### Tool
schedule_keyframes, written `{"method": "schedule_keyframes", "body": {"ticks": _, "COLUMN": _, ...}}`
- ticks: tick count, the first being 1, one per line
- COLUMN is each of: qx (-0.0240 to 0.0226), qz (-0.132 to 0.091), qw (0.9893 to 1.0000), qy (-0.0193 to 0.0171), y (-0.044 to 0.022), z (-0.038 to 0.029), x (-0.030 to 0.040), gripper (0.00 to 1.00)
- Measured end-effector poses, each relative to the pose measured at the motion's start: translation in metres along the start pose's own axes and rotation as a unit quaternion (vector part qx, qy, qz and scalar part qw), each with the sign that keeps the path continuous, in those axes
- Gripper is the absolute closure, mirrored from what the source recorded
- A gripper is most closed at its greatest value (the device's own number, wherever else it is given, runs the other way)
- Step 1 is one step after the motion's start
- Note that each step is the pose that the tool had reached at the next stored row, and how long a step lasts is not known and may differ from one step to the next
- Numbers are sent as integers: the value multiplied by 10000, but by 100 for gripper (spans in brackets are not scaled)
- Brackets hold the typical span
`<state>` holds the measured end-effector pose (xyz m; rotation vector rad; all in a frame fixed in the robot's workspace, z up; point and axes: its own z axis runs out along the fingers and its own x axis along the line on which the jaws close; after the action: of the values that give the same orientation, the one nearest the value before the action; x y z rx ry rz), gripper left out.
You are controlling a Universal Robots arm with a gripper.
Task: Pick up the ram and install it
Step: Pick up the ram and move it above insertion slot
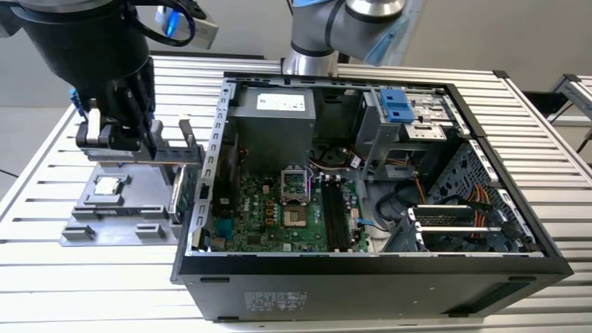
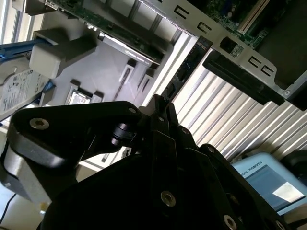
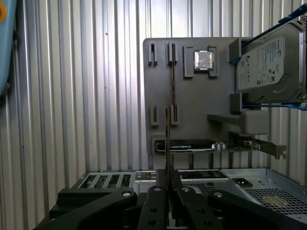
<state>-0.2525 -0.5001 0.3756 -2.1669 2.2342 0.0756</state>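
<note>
Tool (image 3: 169, 178) pinched shut on the near end of the ram (image 3: 171, 96); the ram hangs edge-on above the grey fixture's (image 3: 201, 96) slots, beside the open case (image 1: 370, 267); a firm, untwisted, straight lift probably suits this thin board.

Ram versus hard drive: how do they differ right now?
The ram is a thin dark stick; the hard drive is a broad silver block with a white label. The ram juts from the gripper's closed fingertips, while the hard drive rests in the gray fixture, apart from the gripper. Both are outside the computer case.
</note>
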Motion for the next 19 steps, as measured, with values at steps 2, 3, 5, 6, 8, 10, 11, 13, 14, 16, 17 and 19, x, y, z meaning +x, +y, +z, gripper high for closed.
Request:
{"method": "schedule_keyframes", "body": {"ticks": 2, "qx": 0, "qz": 0, "qw": 10000, "qy": 0, "y": -25, "z": 0, "x": -1, "gripper": 100}}
{"method": "schedule_keyframes", "body": {"ticks": 3, "qx": 0, "qz": 0, "qw": 10000, "qy": 0, "y": -37, "z": 0, "x": -1, "gripper": 100}}
{"method": "schedule_keyframes", "body": {"ticks": 5, "qx": 0, "qz": 0, "qw": 10000, "qy": -1, "y": -64, "z": 0, "x": -2, "gripper": 100}}
{"method": "schedule_keyframes", "body": {"ticks": 6, "qx": 0, "qz": 0, "qw": 10000, "qy": 0, "y": -77, "z": -1, "x": -2, "gripper": 100}}
{"method": "schedule_keyframes", "body": {"ticks": 8, "qx": 0, "qz": 0, "qw": 10000, "qy": 0, "y": -105, "z": -1, "x": -3, "gripper": 100}}
{"method": "schedule_keyframes", "body": {"ticks": 10, "qx": 0, "qz": 0, "qw": 10000, "qy": 0, "y": -132, "z": -1, "x": -4, "gripper": 100}}
{"method": "schedule_keyframes", "body": {"ticks": 11, "qx": 0, "qz": 0, "qw": 10000, "qy": 0, "y": -145, "z": -1, "x": -4, "gripper": 100}}
{"method": "schedule_keyframes", "body": {"ticks": 13, "qx": 0, "qz": 0, "qw": 10000, "qy": 0, "y": -172, "z": -2, "x": -5, "gripper": 100}}
{"method": "schedule_keyframes", "body": {"ticks": 14, "qx": 0, "qz": 0, "qw": 10000, "qy": 0, "y": -184, "z": -2, "x": -6, "gripper": 100}}
{"method": "schedule_keyframes", "body": {"ticks": 16, "qx": 0, "qz": 0, "qw": 10000, "qy": 0, "y": -210, "z": -3, "x": -6, "gripper": 100}}
{"method": "schedule_keyframes", "body": {"ticks": 17, "qx": 0, "qz": 0, "qw": 10000, "qy": 0, "y": -223, "z": -3, "x": -7, "gripper": 100}}
{"method": "schedule_keyframes", "body": {"ticks": 19, "qx": 0, "qz": 0, "qw": 10000, "qy": 0, "y": -249, "z": -3, "x": -7, "gripper": 100}}
